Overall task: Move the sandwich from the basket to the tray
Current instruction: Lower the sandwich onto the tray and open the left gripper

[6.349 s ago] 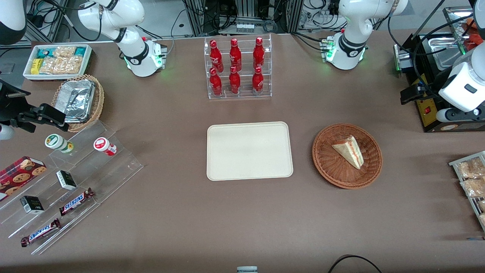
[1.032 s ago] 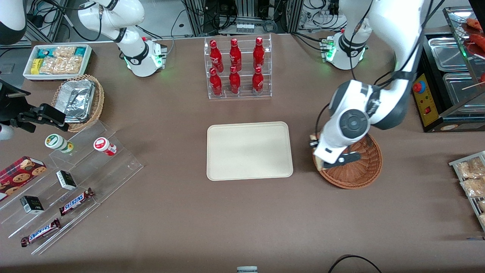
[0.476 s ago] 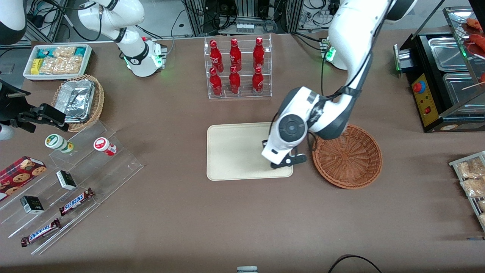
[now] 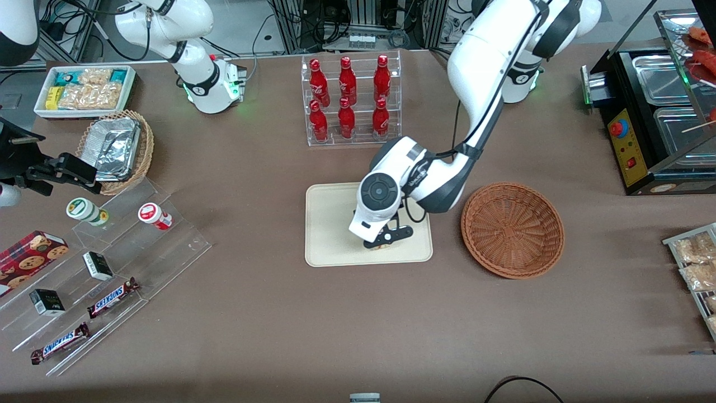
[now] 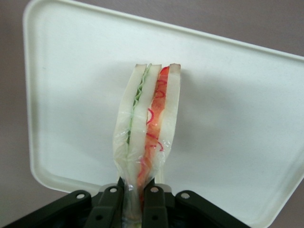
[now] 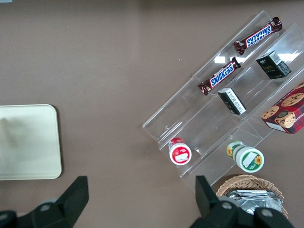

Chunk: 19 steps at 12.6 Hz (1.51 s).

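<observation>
Over the tray [image 4: 330, 224], the claw [image 5: 135, 202] is clamped on one narrow end of the wrapped sandwich [image 5: 148, 124], which looks soft, light and squashable, so gripping across the bread faces seems wise.

**Brown tabletop, cluttered edges**

A matte brown tabletop [image 4: 251, 313] fills the scene under even overhead light. Metal frames and tangled black cables [image 4: 358, 22] line its edge farthest from the front camera, above a pale floor [image 4: 246, 25].
</observation>
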Tool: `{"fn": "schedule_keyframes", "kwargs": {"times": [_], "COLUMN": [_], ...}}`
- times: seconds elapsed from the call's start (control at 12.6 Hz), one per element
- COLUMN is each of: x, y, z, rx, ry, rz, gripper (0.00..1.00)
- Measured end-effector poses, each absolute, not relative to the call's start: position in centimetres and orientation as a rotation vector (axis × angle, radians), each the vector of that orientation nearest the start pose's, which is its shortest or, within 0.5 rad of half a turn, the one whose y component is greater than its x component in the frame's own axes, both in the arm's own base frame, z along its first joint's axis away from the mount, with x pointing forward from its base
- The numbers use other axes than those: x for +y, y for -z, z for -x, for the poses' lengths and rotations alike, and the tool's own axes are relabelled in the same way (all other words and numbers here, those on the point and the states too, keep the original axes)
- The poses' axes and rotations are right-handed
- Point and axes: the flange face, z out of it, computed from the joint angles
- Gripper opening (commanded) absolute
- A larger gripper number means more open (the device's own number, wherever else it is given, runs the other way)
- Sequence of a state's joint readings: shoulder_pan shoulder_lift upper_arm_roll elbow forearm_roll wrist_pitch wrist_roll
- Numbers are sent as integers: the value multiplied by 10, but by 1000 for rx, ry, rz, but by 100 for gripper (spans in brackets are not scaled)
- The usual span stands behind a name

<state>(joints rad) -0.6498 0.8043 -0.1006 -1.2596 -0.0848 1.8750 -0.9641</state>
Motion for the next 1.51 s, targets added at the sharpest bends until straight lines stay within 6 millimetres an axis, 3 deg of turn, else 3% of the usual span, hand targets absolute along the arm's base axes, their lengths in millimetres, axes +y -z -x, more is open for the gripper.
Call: {"fn": "schedule_keyframes", "kwargs": {"times": [0.32,0.71,0.79,0.87,0.95,1.27,1.51], "x": [-513,-517,-516,-515,-515,-515,-516], "y": [-248,-243,-241,-240,-239,-241,-273], "z": [-525,-520,-522,-523,-524,-525,-533], "rx": [-386,-344,-345,-346,-347,-352,-363], "ry": [-374,-325,-313,-307,-305,-298,-258], "rz": [3044,3024,3023,3022,3021,3025,3055], "gripper": [3,20,47,94,100,100,100]}}
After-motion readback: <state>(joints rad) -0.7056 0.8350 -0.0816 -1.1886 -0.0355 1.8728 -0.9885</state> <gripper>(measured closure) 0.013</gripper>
